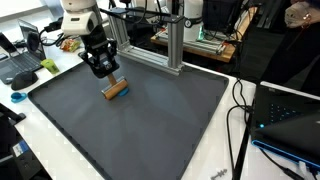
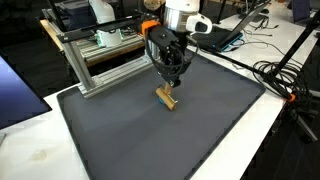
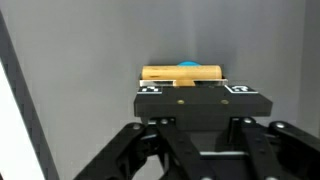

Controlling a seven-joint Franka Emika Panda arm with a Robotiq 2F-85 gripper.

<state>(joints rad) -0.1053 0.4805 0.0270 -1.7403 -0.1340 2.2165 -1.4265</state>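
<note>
While the gripper (image 1: 107,78) is clamping its jaws on the wooden roller (image 1: 116,90), which is sitting on the grey mat (image 1: 150,130) well inside its edges, the grip is appearing slightly off-centre and is calling for slow, level handling

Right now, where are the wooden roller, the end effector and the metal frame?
wooden roller (image 1: 117,90): in an exterior view, middle of its top face.
end effector (image 2: 168,84): in an exterior view, midway between its fingertips.
metal frame (image 1: 175,45): in an exterior view, its upright post.
</note>
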